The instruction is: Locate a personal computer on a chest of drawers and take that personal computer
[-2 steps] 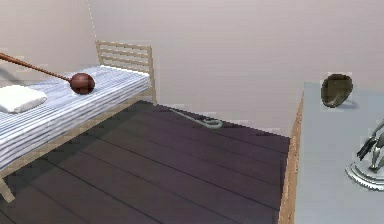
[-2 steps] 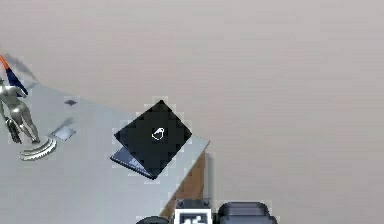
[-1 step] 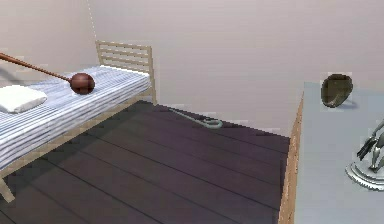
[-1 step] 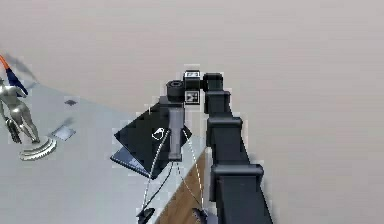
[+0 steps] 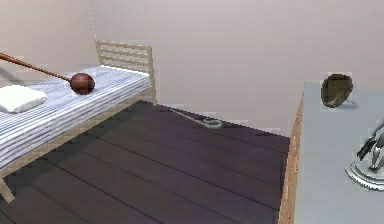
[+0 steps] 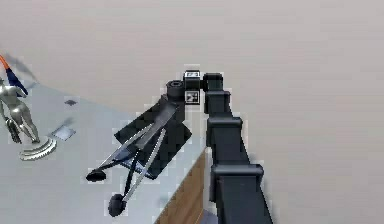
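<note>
We should centre the tool (image 6: 107, 190) on the dark slab (image 6: 178, 140) atop the chest of drawers (image 6: 60, 180). The tool holds nothing.

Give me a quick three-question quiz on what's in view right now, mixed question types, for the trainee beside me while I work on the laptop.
1. True or false: a white pillow lies on the bed.
2. In the arm side view, what lies behind the end effector? A) bare floor B) a dark laptop on the grey top of the chest of drawers C) a rug
3. Short answer: what stands on the chest top near the arm side view's left edge?

Key: 1 true. 2 B. 3 a silver statue on a round base.
</note>
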Controlling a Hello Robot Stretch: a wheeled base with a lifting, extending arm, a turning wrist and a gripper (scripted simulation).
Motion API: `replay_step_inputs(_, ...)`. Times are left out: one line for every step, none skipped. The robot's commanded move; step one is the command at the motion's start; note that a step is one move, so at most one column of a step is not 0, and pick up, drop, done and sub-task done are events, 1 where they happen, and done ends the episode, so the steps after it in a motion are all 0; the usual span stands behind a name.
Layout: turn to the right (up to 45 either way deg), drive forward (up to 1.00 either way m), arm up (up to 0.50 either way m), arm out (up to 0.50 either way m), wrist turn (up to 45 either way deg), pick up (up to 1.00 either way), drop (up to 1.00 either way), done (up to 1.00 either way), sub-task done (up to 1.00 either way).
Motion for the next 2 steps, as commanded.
replay_step_inputs(0.0, 0.00, 0.00, 0.00, 45.0, 0.00, 0.00, 0.00, 0.00)
replay_step_inputs(0.0, 0.00, 0.00, 0.00, 45.0, 0.00, 0.00, 0.00, 0.00)
